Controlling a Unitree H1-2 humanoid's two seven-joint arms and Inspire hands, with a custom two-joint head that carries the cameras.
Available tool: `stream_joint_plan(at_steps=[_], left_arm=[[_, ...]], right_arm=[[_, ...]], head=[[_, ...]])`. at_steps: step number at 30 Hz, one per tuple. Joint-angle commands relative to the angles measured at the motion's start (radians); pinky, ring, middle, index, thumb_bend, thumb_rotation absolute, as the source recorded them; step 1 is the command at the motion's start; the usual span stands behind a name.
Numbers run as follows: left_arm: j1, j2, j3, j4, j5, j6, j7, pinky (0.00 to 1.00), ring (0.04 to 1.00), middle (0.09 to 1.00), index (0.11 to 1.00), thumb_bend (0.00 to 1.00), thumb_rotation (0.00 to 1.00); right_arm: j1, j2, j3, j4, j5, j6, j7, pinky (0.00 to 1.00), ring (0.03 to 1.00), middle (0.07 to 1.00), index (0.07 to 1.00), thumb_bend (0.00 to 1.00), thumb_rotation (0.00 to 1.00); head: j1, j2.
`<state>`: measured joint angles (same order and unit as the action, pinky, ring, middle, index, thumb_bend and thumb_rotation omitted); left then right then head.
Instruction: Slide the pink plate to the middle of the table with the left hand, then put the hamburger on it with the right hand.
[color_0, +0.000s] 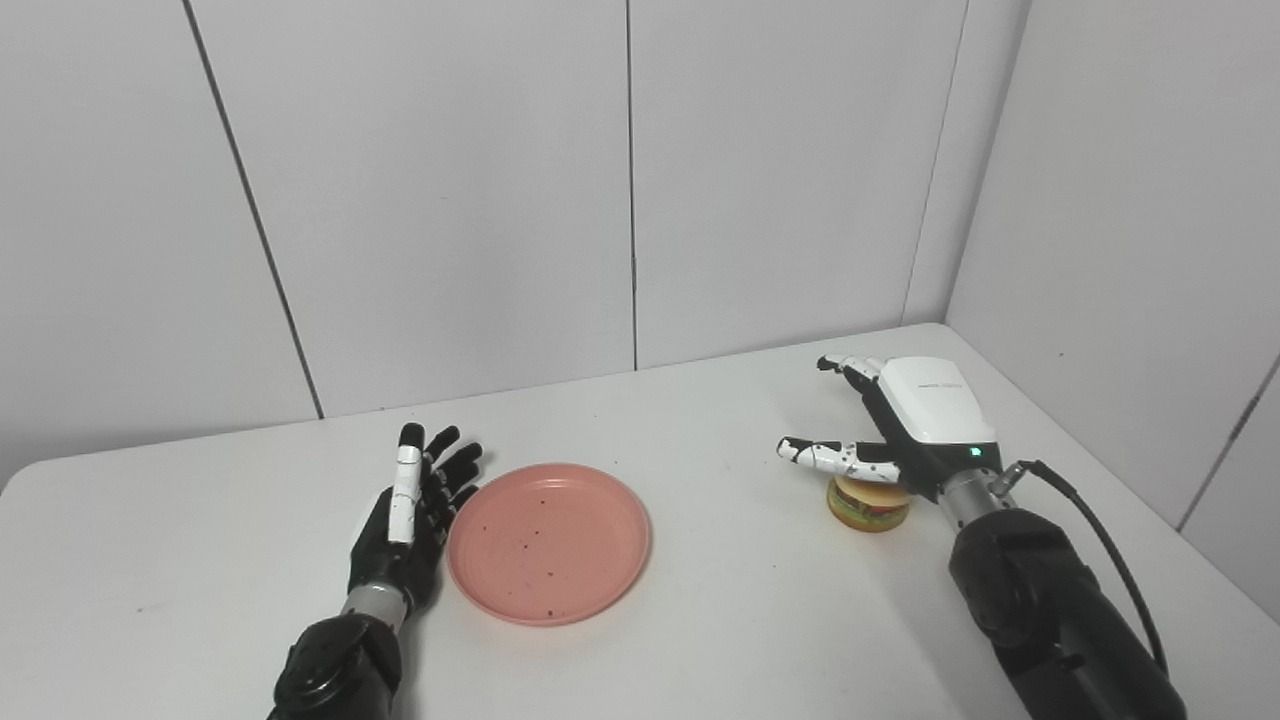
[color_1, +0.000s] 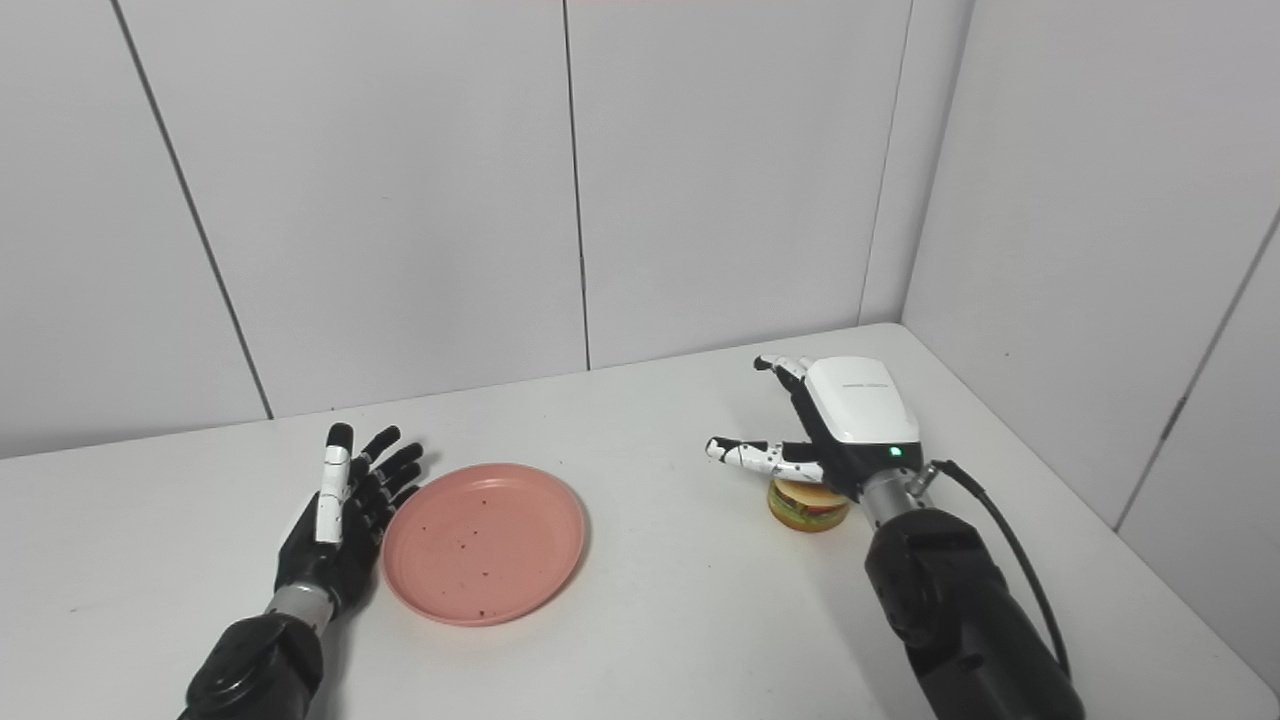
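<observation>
Plainly, the left hand (color_0: 405, 520) stands on edge with its fingers straight and spread, holding nothing, its palm turned toward the plate (color_0: 549, 542). It sits just beside the plate's left rim, touching it or nearly so; the pictures do not settle which. That upright, flat pose suits a push: a broad palm against the rim would move the plate sideways without any need to grip it.

The plate lies flat on the table (color_0: 700, 620), a little left of the middle, empty but for dark specks. Judged from where it lies, the slide is either nearly finished or still has a short way to run toward the centre.

The right hand (color_1: 835, 425) is over the hamburger (color_1: 806, 505), fingers stretched forward and apart, thumb out to the left, closed on nothing. It is moving by the hamburger, well placed to drop and close around it once the plate is set. Whether the palm touches the bun's top cannot be told, since the hand hides that part.

The hamburger stands upright on the table, well apart from the plate and to its right, near the right arm's wrist. It is small and rounded, so a grasp from above with fingers on opposite sides would likely hold it best.
</observation>
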<state>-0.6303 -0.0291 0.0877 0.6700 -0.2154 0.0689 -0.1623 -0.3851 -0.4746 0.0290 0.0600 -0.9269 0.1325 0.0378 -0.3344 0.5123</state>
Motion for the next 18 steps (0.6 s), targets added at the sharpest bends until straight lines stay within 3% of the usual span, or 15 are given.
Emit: stream_joint_plan(at_steps=[1,7,18], left_arm=[[-0.007,0.008,-0.003,-0.018,0.000,0.017,-0.003,0.96,0.924,0.859,0.885,0.87,0.93],[-0.008,0.006,-0.002,-0.016,0.000,0.017,0.000,0.94,0.916,0.852,0.881,0.86,0.93],[-0.004,0.007,0.003,-0.015,-0.006,0.019,-0.005,0.98,0.927,0.853,0.889,0.86,0.93]], right_arm=[[-0.058,-0.038,0.000,-0.008,-0.005,0.004,-0.026,0.75,0.806,0.819,0.803,0.82,1.00],[-0.065,-0.050,0.016,0.031,0.010,0.011,-0.031,0.82,0.830,0.827,0.805,0.82,1.00],[-0.052,-0.052,0.037,0.097,0.018,0.011,-0.058,0.79,0.822,0.827,0.808,0.81,1.00]], head=[[-0.001,0.002],[0.005,0.001],[0.007,-0.009]])
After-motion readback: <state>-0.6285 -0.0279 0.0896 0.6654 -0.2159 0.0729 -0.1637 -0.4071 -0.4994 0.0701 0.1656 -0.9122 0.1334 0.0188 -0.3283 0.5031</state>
